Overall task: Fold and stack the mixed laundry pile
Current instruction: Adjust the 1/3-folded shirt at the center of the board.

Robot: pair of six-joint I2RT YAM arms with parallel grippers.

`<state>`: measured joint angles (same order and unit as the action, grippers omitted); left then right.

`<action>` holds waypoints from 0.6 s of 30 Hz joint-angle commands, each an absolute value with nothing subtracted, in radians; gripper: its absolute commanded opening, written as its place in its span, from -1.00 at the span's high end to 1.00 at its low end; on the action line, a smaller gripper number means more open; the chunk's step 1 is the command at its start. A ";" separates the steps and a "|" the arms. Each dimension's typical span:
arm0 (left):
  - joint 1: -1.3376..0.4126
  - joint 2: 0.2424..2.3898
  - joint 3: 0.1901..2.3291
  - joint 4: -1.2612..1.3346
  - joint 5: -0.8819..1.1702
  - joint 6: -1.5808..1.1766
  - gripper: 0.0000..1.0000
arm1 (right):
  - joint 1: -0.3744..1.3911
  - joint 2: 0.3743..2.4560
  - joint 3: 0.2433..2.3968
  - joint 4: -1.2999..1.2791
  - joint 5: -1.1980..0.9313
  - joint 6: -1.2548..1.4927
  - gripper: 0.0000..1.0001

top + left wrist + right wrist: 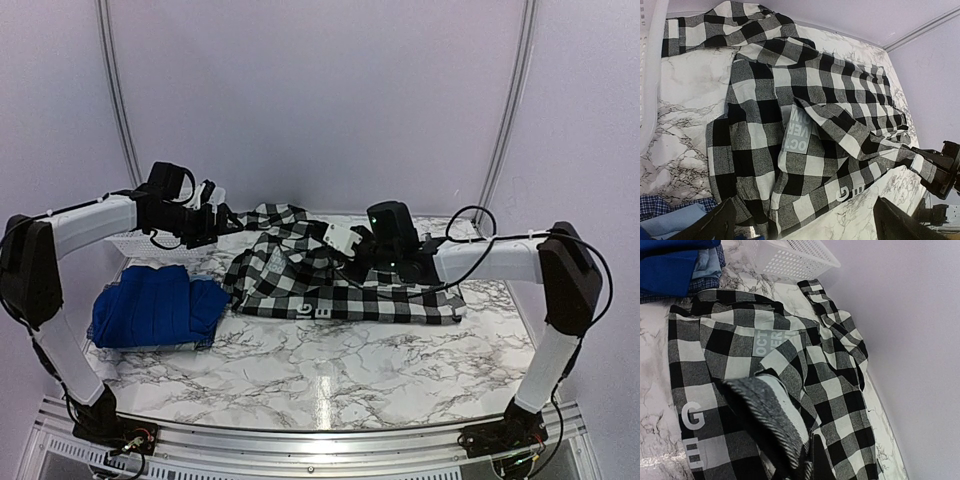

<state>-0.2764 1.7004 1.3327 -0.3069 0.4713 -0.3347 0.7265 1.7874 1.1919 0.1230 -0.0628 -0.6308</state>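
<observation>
Two right fingers [935, 165] — tight on flannel [765, 110]

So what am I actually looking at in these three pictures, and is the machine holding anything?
Two robot arms are bolted to a marble-patterned table. One picture looks down from above and behind them; the other two come from cameras on each wrist. A black-and-white buffalo-check flannel shirt lies spread in the middle, a royal-blue shirt lies at the left, and a white plastic lattice basket stands at the back left. The right end effector is pinched shut on an edge of the flannel; the left end effector hangs open, holding nothing.
</observation>
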 commanded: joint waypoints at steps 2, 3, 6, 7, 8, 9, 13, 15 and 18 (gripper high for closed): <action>-0.276 1.716 1.351 -0.298 0.500 -0.346 -0.98 | 0.705 1.724 1.115 0.159 -0.117 -0.661 1.00; -0.275 1.718 1.351 -0.300 0.503 -0.347 -0.98 | 0.704 1.725 1.109 0.147 -0.122 -0.674 1.00; -0.275 1.711 1.346 -0.301 0.507 -0.344 -0.98 | 0.702 1.734 1.125 0.053 -0.158 -0.700 1.00; -0.275 1.707 1.345 -0.301 0.505 -0.340 -0.98 | 0.701 1.737 1.141 -0.001 -0.176 -0.705 0.99; -0.276 1.702 1.341 -0.302 0.501 -0.336 -0.98 | 0.702 1.739 1.154 -0.053 -0.192 -0.703 0.81; -0.275 1.699 1.340 -0.304 0.496 -0.333 -0.98 | 0.701 1.741 1.164 -0.090 -0.196 -0.692 0.55; -0.275 1.690 1.336 -0.314 0.481 -0.325 -0.98 | 0.702 1.711 1.163 -0.164 -0.145 -0.585 0.00; -0.275 1.686 1.335 -0.318 0.474 -0.323 -0.98 | 0.701 1.679 1.157 -0.188 -0.118 -0.495 -0.03; -0.273 1.680 1.332 -0.319 0.457 -0.321 -0.98 | 0.702 1.621 1.133 -0.210 -0.099 -0.331 -0.06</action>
